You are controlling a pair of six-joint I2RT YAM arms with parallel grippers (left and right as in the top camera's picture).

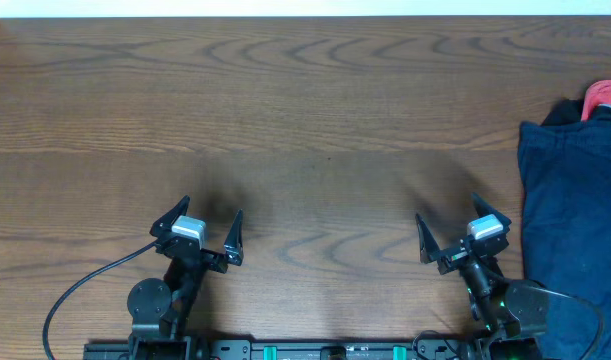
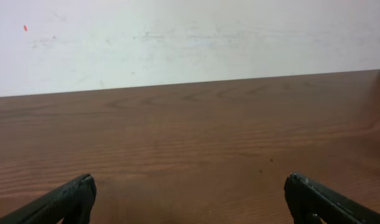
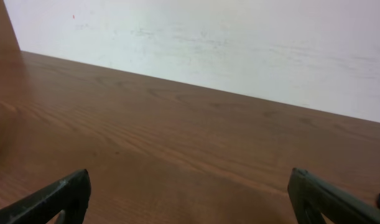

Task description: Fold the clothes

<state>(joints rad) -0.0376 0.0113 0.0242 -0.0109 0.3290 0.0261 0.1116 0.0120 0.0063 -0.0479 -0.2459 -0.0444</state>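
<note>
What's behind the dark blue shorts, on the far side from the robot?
A red item and some black cloth peek out past the shorts. The rest is covered or out of frame, so what they are is unclear.

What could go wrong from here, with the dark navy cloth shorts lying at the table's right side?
The dark navy cloth shorts run past the overhead view's right edge, so part of them is unseen.
A small red item lies at their top corner and may get dragged along.
The open left gripper is far away; only the open right gripper is near, so a one-sided pull may bunch them.
</note>
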